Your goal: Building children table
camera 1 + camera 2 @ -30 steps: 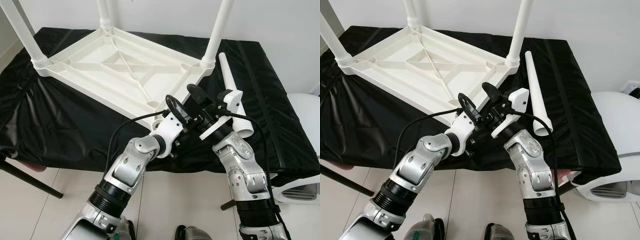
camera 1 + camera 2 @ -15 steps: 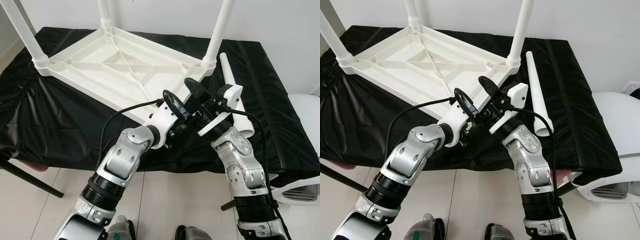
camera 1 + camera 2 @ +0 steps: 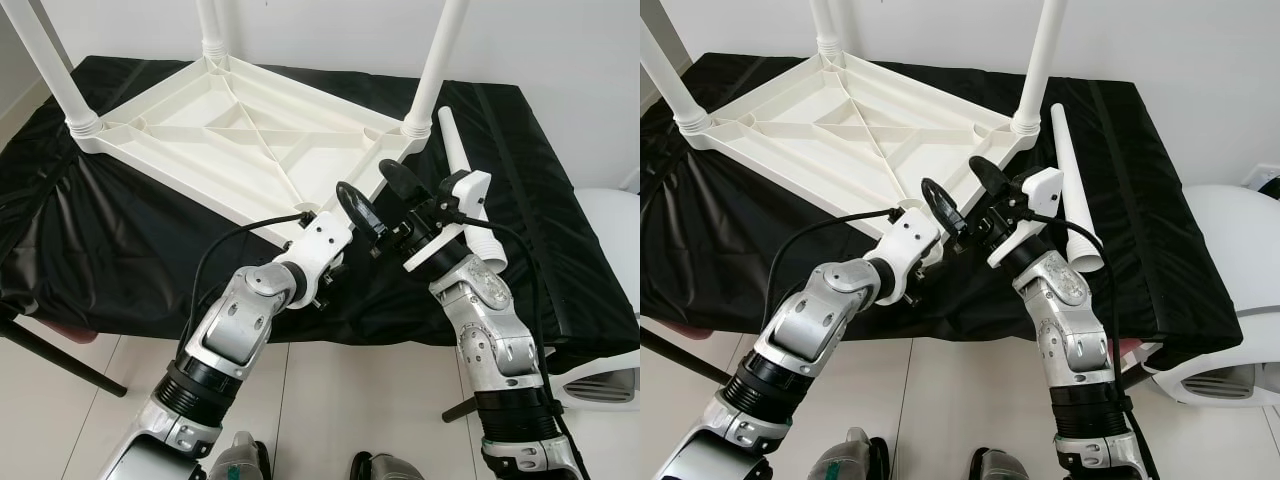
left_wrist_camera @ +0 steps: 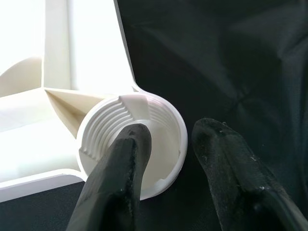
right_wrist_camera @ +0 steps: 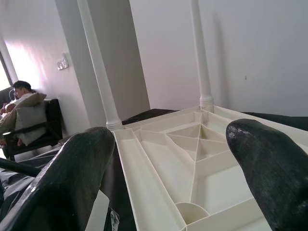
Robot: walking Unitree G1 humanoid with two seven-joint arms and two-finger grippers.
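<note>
A white plastic children's table lies upside down on a black-covered table. Three legs stand screwed into it: one at the right, one at the left and one at the back. A loose white leg lies on the cloth to the right. The near corner has an empty threaded socket. My left gripper is open at that corner, with one finger over the socket's rim. My right gripper hovers close beside it, open and holding nothing, between the corner and the loose leg.
The cloth's front edge hangs just below both wrists. A white rounded object stands off the table's right end. A dark slanted bar crosses the floor at the left. A person sits far off on a couch.
My left elbow has swung to the left and its wrist has come closer over the table's near corner. The right gripper has shifted only slightly.
</note>
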